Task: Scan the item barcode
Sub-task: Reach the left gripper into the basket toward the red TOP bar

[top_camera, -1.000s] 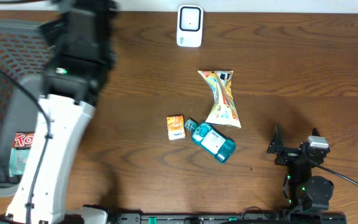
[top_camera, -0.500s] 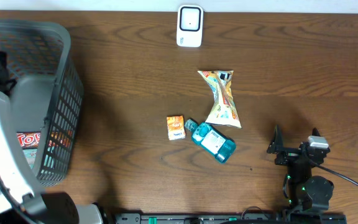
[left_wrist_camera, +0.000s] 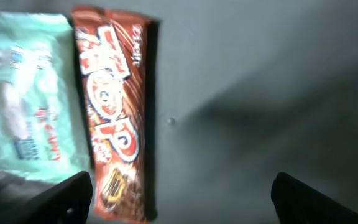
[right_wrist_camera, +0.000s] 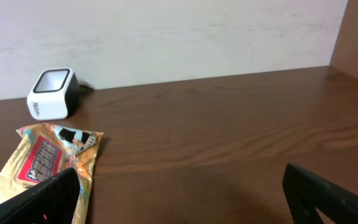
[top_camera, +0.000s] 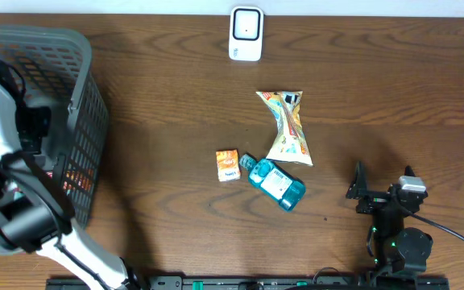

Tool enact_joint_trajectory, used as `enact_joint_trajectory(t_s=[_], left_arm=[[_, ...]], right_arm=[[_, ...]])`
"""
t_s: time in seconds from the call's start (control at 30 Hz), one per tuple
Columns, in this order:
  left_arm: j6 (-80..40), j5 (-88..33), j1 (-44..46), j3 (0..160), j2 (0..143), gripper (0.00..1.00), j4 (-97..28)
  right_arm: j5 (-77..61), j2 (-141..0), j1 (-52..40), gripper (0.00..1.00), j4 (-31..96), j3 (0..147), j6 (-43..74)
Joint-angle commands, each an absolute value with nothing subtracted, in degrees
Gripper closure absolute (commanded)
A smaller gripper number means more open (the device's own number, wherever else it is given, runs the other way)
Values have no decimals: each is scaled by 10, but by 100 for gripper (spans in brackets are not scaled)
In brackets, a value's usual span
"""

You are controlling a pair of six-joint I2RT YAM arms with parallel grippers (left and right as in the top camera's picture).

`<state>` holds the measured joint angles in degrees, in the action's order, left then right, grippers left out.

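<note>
The white barcode scanner [top_camera: 246,34] stands at the table's far edge. Mid-table lie a yellow snack bag [top_camera: 287,129], a small orange box [top_camera: 228,164] and a teal bottle [top_camera: 275,182]. My left arm [top_camera: 10,129] reaches down into the grey basket [top_camera: 83,72]. In the left wrist view, my left gripper [left_wrist_camera: 182,205] is open above the basket floor, with a brown-red chocolate bar [left_wrist_camera: 114,112] just inside its left finger and a mint-green packet [left_wrist_camera: 23,106] beside that. My right gripper [right_wrist_camera: 182,205] rests open and empty at the near right, facing the far wall.
The snack bag [right_wrist_camera: 48,162] lies just beyond the right gripper's left finger. The basket's mesh walls close in around the left arm. A pale wall runs behind the table's far edge.
My left arm has swung from high over the basket's right side down into the basket. The right arm and the items on the table have not moved.
</note>
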<state>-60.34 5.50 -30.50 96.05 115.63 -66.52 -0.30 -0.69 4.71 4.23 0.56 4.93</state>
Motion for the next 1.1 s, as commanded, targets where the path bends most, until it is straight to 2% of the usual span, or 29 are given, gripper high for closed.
enact_joint_trajectory(t_s=[0.0,0.3,0.5,0.53,0.57,0.63,0.73,0.83,1.07], left_arm=[[-618,49,-306,953,1190,8,-672],[-681,102,-306,903,1213,8,-657],[-680,101,-309,847,1213,8,-583],[-680,101,-309,836,1213,13,-569],[-680,101,-309,826,1213,27,-558],[-680,101,-309,808,1213,46,-542],[-681,101,-309,774,1213,61,-521],[-680,101,-309,749,1213,92,-513],[-665,96,-308,756,1193,93,-514]], right_arm=[[-5,-3,49,1,43,3,42],[-6,-3,49,1,43,3,42],[-5,-3,49,1,43,3,42],[-6,-3,49,1,43,3,42],[-6,-3,49,1,43,3,42],[-6,-3,49,1,43,3,42],[-6,-3,49,1,43,3,42],[-6,-3,49,1,43,3,42],[-6,-3,49,1,43,3,42]])
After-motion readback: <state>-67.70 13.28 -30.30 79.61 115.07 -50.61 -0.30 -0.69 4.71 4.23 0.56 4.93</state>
